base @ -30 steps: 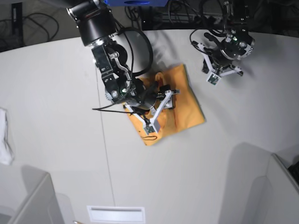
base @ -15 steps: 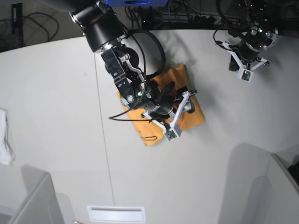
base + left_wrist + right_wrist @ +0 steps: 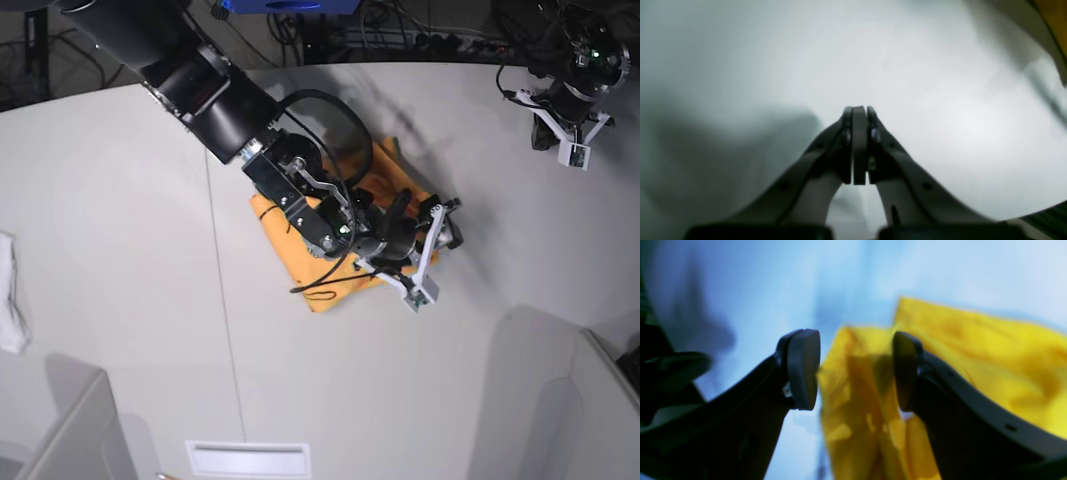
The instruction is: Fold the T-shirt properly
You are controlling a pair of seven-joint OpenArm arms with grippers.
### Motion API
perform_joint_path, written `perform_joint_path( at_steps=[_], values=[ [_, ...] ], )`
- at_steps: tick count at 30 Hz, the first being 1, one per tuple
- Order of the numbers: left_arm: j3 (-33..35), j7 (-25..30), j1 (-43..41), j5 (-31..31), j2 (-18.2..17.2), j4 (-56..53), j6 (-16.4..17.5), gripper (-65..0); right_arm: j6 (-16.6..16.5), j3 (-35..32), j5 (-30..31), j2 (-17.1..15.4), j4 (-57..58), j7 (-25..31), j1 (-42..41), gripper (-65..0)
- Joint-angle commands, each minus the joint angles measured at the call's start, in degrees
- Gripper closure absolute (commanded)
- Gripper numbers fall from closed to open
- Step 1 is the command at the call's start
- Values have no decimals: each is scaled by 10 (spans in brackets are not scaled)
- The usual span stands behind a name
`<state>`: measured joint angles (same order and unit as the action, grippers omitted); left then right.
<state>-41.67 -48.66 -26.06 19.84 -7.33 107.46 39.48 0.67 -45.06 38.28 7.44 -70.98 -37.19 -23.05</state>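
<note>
**Folded T-shirt under the right arm, left arm drawn off to the table's far corner**

The T-shirt (image 3: 290, 240) lies mid-table as a compact light-orange bundle, rumpled, with a thin black mark at its near corner. In the right wrist view it reads as yellow, creased cloth (image 3: 973, 350) with soft folds.

The right gripper (image 3: 432, 250) hangs over the shirt's right edge, its pads (image 3: 805, 368) set apart with cloth showing between them, gripping nothing. The left gripper (image 3: 568, 128) sits well away from the shirt, by the table's (image 3: 120, 250) far right edge, its fingertips (image 3: 859, 143) pressed together on nothing.

Against half a second ago, the right gripper has slid from over the shirt's middle toward its right edge, and the left gripper has moved farther from the shirt.

A small white cloth (image 3: 10, 295) lies far left of the shirt.
</note>
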Motion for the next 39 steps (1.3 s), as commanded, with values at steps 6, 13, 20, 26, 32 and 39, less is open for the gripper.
perform_joint_path(
  at_steps=[6,13,20,26,32,39],
  values=[
    [-3,10,2,9,-6,8,3,0,38,-5,2,-25,-110,-33,-31,-315],
    [-4,11,-4,9,-6,11,3,0,138,3,-4,-148,-311,-73,57,0],
    [-17,11,-4,10,-22,10,4,0,254,-3,-6,-221,-386,-75,139,0],
    [-116,11,-11,10,-20,6,5,0,261,-3,-6,-237,-416,-77,173,-101],
    [-174,8,-12,4,-20,5,5,0,261,-3,-6,-232,-420,-73,182,-366],
    [-175,8,-27,9,-19,5,5,0,262,-18,-139,-165,-410,-120,184,-375]
  ],
)
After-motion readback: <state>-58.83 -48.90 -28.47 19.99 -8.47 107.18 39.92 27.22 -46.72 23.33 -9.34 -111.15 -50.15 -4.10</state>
